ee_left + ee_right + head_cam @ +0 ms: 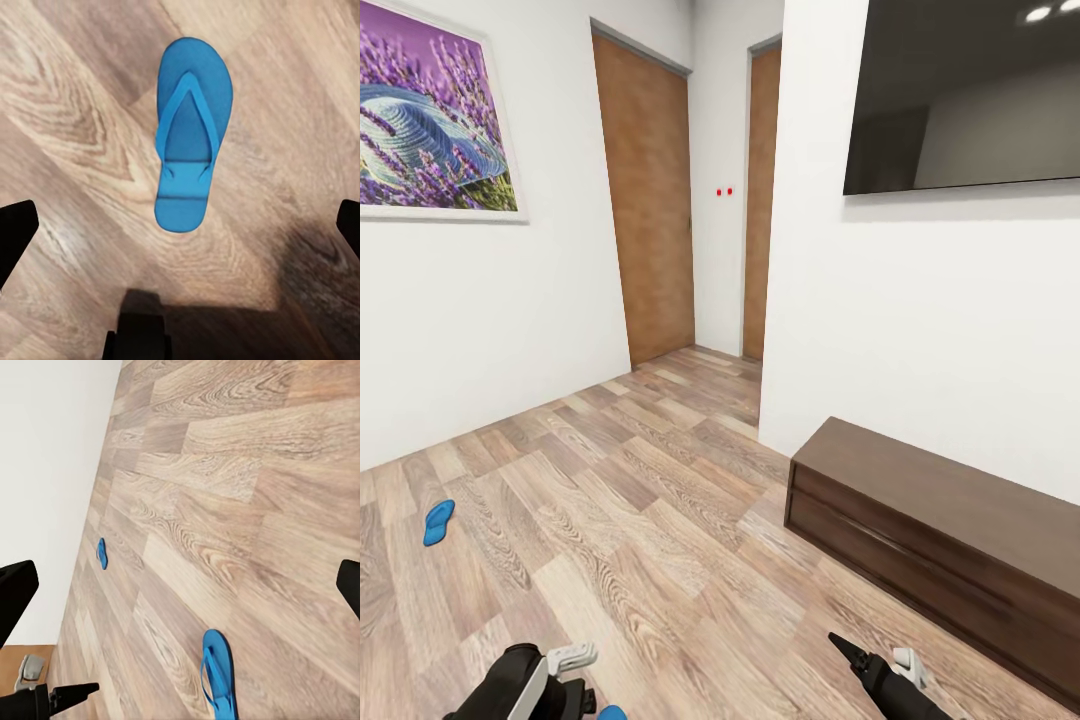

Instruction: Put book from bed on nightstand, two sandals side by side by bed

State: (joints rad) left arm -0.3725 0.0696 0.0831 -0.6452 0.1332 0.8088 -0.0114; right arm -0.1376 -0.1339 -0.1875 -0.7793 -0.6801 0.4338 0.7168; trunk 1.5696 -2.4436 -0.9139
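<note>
**Picking up the near sandal**

While hanging over the wood floor (660,520), left gripper (180,225) spread wide, near sandal (191,135) flat just below it. Best to drop straight down, centre on the sole, squeeze gently. Far sandal (438,522) well apart, near the wall. Right gripper (180,585) spread too, holding nothing. TV cabinet (950,540) at right.

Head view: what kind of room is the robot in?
Probably a room in a home, maybe a bedroom or lounge. A big dark TV hangs above a low brown cabinet, a lavender picture hangs on the wall, and a blue sandal lies on the wood-plank floor.
</note>
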